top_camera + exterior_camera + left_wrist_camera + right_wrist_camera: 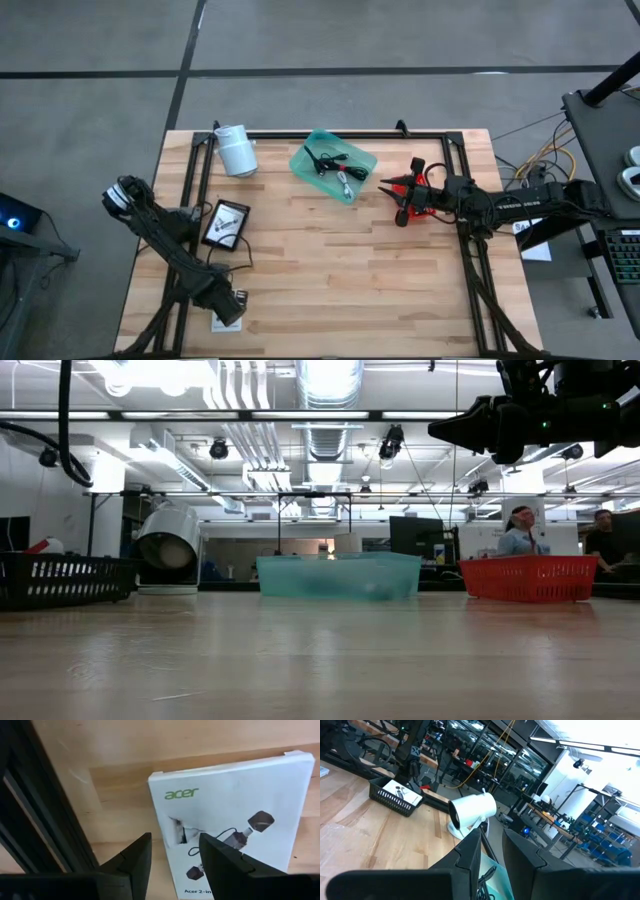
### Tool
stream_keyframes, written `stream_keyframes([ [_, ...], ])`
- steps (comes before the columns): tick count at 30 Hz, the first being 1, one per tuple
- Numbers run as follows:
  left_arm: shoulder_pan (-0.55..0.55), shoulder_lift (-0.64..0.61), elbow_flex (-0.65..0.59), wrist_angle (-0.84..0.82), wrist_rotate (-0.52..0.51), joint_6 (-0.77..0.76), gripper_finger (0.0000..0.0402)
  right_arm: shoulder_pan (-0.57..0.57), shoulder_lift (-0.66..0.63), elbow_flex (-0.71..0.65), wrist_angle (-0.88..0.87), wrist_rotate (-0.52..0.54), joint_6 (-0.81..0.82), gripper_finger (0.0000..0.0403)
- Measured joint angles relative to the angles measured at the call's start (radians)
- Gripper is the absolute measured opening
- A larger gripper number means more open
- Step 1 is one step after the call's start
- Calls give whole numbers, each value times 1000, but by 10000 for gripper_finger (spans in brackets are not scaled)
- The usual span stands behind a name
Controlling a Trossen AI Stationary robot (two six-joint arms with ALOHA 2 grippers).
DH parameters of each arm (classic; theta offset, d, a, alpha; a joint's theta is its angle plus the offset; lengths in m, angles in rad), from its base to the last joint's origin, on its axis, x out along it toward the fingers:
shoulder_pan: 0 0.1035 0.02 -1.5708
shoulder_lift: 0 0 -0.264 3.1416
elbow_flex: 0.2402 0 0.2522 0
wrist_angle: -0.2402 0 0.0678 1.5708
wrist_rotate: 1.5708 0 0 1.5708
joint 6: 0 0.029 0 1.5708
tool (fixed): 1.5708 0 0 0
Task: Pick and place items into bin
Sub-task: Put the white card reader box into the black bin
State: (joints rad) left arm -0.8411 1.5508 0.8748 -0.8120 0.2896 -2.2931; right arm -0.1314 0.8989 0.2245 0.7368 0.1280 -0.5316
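Observation:
The teal bin stands at the table's far middle with bundled black cables and a bundled white cable lying inside; it also shows in the low view. My right gripper is open, raised above the red basket, and points toward the bin; it is high at the right in the low view. My left gripper is open near the table's near-left corner, its fingers over a flat white printed box that lies on the wood.
A white cylinder lies on its side at the far left, near the bin. A black slotted tray holding a card sits left of centre. People show in the room beyond. Bare wood lies across the table's middle and near side.

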Motion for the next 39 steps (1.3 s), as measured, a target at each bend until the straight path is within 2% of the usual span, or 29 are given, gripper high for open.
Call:
stream_keyframes([
  [11,-6,-1,11,1,49,18,148,0,0,0,0,0,0,68],
  [29,-24,-1,-37,5,56,21,148,0,0,0,0,0,0,68],
  [36,-23,-5,-131,190,68,26,147,0,0,0,0,0,0,68],
  [39,-23,-5,-157,255,69,26,131,0,0,0,0,0,-3,68],
])
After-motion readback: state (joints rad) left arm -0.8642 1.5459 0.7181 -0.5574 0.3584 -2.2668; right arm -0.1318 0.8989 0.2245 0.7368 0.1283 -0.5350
